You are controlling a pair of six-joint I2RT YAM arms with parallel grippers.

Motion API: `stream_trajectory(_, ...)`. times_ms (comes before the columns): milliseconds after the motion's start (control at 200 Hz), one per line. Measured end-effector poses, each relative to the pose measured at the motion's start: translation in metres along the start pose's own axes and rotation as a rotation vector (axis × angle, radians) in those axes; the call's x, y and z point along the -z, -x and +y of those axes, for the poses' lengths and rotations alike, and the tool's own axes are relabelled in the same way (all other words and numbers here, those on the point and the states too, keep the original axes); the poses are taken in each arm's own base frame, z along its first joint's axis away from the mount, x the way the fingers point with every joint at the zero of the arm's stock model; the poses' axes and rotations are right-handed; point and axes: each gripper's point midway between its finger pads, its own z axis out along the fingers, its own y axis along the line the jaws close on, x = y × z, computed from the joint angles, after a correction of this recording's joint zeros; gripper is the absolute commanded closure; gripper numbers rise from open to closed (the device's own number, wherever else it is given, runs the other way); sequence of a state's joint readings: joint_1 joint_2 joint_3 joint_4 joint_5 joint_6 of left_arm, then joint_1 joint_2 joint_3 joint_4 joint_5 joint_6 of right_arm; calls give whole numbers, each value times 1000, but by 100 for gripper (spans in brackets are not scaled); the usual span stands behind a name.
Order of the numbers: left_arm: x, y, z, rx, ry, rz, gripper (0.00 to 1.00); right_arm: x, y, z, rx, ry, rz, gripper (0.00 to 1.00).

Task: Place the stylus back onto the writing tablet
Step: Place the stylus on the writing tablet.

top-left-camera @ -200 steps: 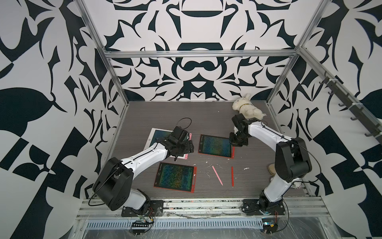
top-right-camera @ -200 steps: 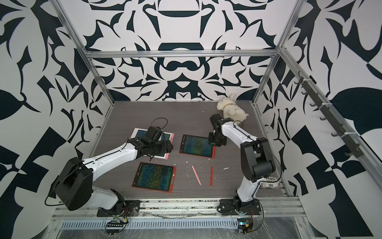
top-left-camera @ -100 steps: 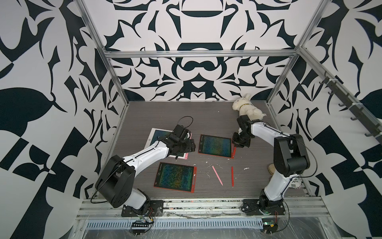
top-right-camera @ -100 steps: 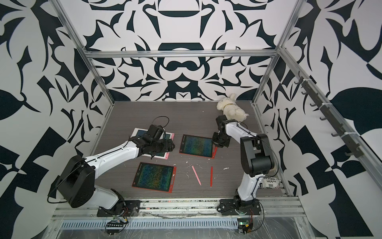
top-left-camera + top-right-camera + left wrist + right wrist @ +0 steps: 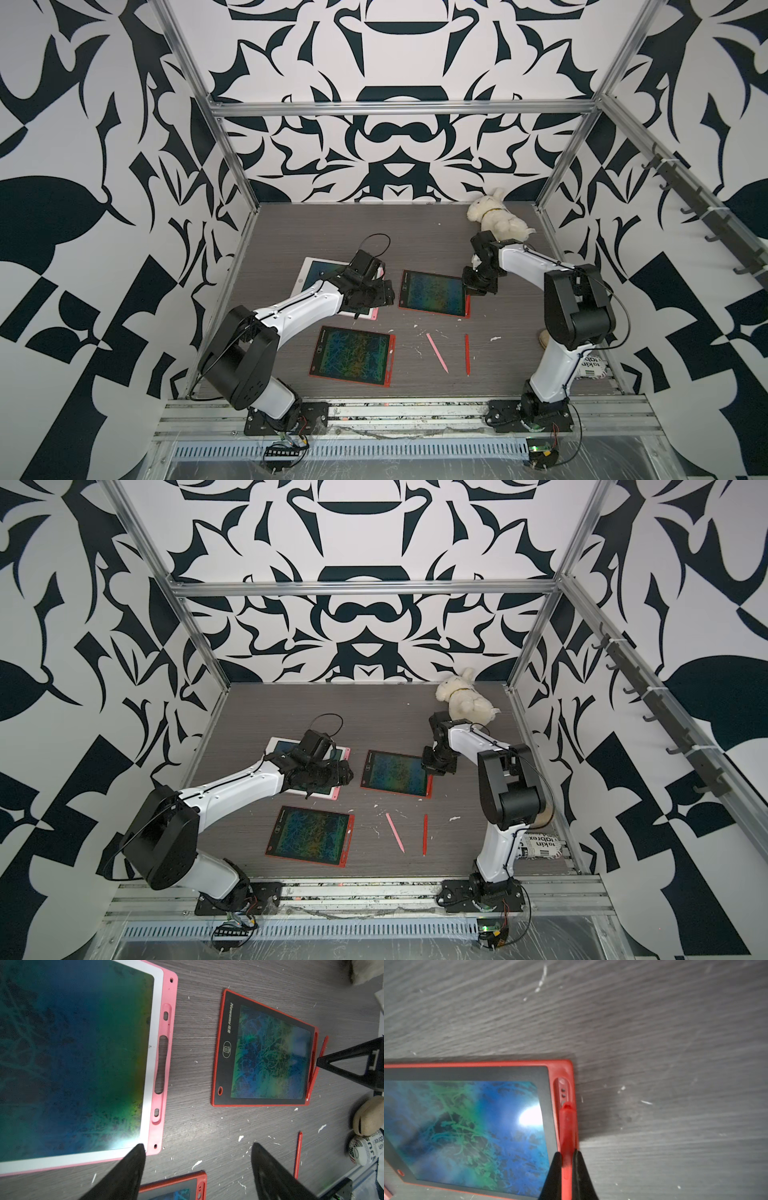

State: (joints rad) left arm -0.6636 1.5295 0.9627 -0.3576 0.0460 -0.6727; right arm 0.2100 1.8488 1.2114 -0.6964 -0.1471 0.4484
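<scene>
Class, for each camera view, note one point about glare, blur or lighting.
Right wrist view: a white glare patch on the red tablet, the table smeared with blur. Left wrist view: glare at a corner of the pink tablet, the left gripper a dark silhouette. Both top views: even light, sharp.

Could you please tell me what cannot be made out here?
Right wrist view: the picture's bottom edge cuts off the lower end of the red stylus; blur hides whether it sits in the slot.
Both top views: left arm covers much of the pink tablet.
A top view: right arm hides part of the printed roll; lettering too small.
Left wrist view: front tablet mostly cut off by the picture's edge.
</scene>
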Motion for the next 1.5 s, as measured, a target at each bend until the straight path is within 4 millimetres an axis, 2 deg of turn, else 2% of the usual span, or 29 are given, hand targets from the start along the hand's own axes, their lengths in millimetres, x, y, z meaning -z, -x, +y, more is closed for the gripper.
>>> stream_trajectory(415, 0, 0, 0, 1, -1, 1, 18, -5, 9, 2, 56, -13, 3, 100)
stream_trajectory(1145, -1, -1, 0, 4, -1, 5, 18, -5, 10, 3, 66, -23, 10, 98)
stream_trajectory(1375, -3, -2, 1, 6, 3, 12, 18, -6, 3, 4, 69, -34, 29, 86)
stream_trajectory(1500, -4, -4, 1, 6, 6, 17, 18, -6, -3, 7, 72, -39, 47, 72)
